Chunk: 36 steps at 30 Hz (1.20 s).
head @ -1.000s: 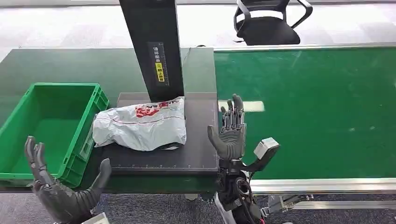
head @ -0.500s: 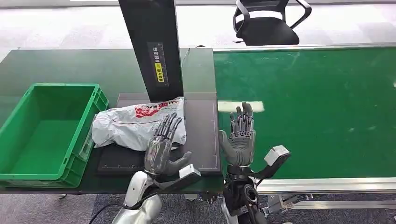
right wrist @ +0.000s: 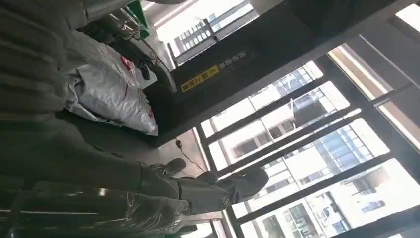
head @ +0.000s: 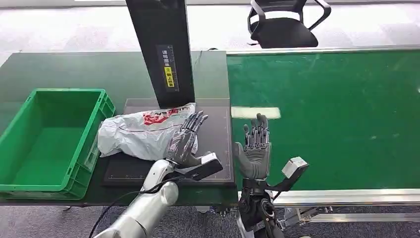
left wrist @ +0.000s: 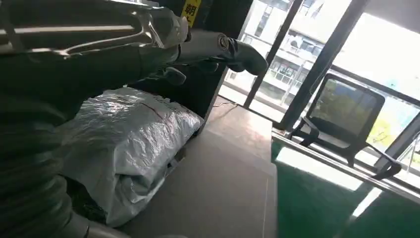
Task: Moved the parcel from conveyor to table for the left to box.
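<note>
The parcel [head: 143,133], a crumpled silver-white poly bag with red print, lies on the dark mat [head: 218,148] of the table in the head view. The left wrist view shows the parcel [left wrist: 119,144] close by, and in the right wrist view the parcel [right wrist: 106,91] is farther off. My left hand [head: 184,144] hovers at the parcel's right end with its fingers spread, holding nothing. My right hand [head: 253,148] stands upright and open beside the mat, at the conveyor's near edge. The green box [head: 29,163] sits empty at the left of the table.
A black post [head: 161,49] with a yellow label rises right behind the parcel. The green conveyor belt [head: 337,114] fills the right side, with a silver rail along its front. A black office chair [head: 285,25] stands behind the conveyor.
My left hand came down and across from the table's front left edge and now reaches over the parcel's right end. My right hand slid slightly right and lower. The parcel has not moved.
</note>
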### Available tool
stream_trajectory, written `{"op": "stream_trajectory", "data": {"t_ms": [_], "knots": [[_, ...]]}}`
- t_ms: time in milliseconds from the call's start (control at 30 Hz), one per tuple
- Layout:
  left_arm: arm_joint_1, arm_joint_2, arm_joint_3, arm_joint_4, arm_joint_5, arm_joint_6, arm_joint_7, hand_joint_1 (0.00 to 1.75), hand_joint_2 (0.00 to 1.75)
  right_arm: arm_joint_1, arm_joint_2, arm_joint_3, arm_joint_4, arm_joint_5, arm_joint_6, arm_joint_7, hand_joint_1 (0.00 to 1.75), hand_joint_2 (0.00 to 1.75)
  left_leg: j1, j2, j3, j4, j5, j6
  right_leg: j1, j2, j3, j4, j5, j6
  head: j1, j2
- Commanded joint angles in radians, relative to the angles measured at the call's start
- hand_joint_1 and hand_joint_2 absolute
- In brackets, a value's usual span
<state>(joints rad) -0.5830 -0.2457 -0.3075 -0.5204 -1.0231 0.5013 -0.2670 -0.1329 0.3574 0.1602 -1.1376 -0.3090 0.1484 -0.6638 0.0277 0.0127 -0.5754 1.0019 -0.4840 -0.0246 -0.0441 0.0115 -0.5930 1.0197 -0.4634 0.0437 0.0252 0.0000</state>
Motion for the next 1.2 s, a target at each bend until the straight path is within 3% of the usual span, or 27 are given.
{"op": "stream_trajectory", "data": {"t_ms": [33,433,933,967,1000,1100,1200], "knots": [[-0.075,0.017,0.009,0.146,-0.01,-0.027,0.018,0.0,1.75,-0.004,-0.012,-0.03,0.04,-0.019,0.012,0.008,0.0,1.75,0.0,-0.001,0.001,-0.001,0.0,0.002,0.001,-0.002,0.002,-0.001,0.0,-0.003,0.0,0.0],[-0.042,0.123,0.089,0.165,-0.039,-0.029,0.097,0.0,1.75,0.052,-0.015,-0.05,-0.001,-0.028,0.03,0.031,0.0,1.75,0.001,0.0,0.003,-0.003,0.001,0.002,0.002,-0.001,0.003,-0.003,0.001,-0.005,0.0,0.0],[0.02,0.138,0.156,0.187,-0.028,-0.055,0.068,0.05,1.75,0.029,-0.008,-0.04,0.036,-0.032,0.033,0.042,0.0,1.75,0.0,0.002,0.006,-0.003,0.0,0.001,0.001,0.002,0.005,-0.002,0.001,-0.003,0.0,0.0],[0.024,0.134,0.166,0.181,-0.025,-0.047,0.048,0.96,1.75,0.021,-0.008,-0.039,0.048,-0.031,0.028,0.042,0.0,1.75,0.001,0.002,0.007,-0.005,0.001,0.002,0.002,0.002,0.006,-0.003,0.002,-0.005,0.0,0.0],[0.027,0.13,0.176,0.175,-0.02,-0.043,0.027,1.43,1.75,0.017,-0.008,-0.037,0.056,-0.031,0.024,0.042,0.0,1.75,0.0,0.002,0.007,-0.003,0.0,0.002,0.001,0.002,0.007,-0.002,0.001,-0.003,0.0,0.0],[0.035,0.121,0.191,0.156,-0.009,-0.03,-0.014,1.71,1.75,0.012,-0.008,-0.034,0.071,-0.033,0.017,0.042,0.0,1.75,0.001,0.002,0.007,-0.004,0.0,0.002,0.002,0.002,0.007,-0.003,0.001,-0.004,0.0,0.0],[0.044,0.114,0.199,0.135,0.003,-0.02,-0.045,1.75,1.75,0.013,-0.008,-0.036,0.084,-0.036,0.023,0.038,0.0,1.75,0.001,0.001,0.008,-0.007,0.002,0.004,0.003,0.0,0.008,-0.006,0.003,-0.007,0.0,0.0]]}}
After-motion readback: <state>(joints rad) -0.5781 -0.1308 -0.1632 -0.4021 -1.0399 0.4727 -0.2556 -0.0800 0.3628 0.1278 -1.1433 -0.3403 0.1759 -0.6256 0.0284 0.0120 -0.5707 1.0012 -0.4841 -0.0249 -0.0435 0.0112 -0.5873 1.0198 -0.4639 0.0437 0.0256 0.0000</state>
